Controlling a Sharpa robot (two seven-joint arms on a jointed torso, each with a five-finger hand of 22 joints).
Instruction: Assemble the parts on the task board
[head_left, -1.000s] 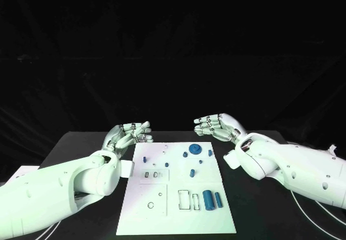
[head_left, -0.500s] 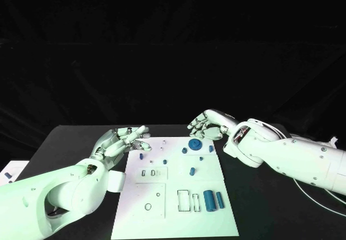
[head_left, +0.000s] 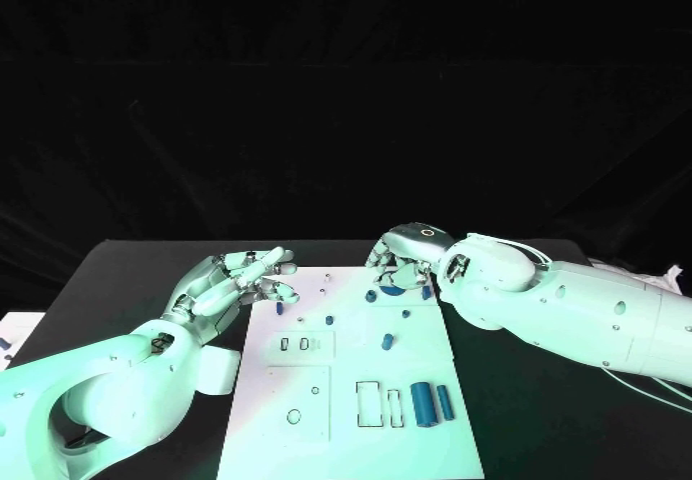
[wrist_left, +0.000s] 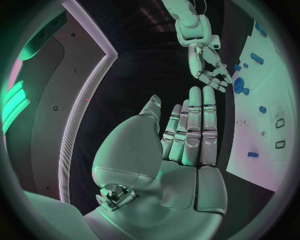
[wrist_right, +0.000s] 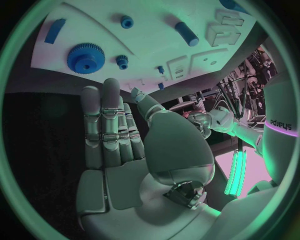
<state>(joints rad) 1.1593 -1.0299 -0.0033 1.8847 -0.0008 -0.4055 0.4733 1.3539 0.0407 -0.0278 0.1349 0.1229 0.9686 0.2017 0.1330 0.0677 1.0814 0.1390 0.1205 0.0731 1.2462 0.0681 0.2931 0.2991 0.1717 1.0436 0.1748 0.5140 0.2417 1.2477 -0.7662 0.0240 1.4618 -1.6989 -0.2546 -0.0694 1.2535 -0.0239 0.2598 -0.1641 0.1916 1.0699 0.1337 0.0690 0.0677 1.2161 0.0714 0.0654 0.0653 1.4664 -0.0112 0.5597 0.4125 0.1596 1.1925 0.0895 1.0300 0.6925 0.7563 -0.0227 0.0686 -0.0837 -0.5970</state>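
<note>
the left hand (head_left: 231, 280) hangs over the far-left corner of the task board (head_left: 325, 400), palm turned up and inward, fingers straight, side by side and holding nothing (its wrist view shows the bare palm plainly). it looks to be waiting rather than working.

on the board, going across: two small blue pegs (head_left: 329, 320) near the top left, a pair of slotted recesses below them, a ring outline lower down, then a blue pin (head_left: 387, 342) mid-board, and near the bottom right a thick blue cylinder (head_left: 421, 402) with a thinner blue rod (head_left: 444, 402) beside it, both lying flat next to empty rectangular slots.

the large blue gear (wrist_right: 84, 57) sits at the board's far edge, with a small blue gear (wrist_right: 122, 61) just beside it.

the right hand (head_left: 400, 262) is over that gear in the head view, knuckles up and fingers pointing down; its wrist view shows the fingers extended together and empty, tips near the gear but not touching. my read: the step in hand is the reach for the large gear, and the next move calls for spreading the fingers around its toothed rim before lowering and closing.
</note>
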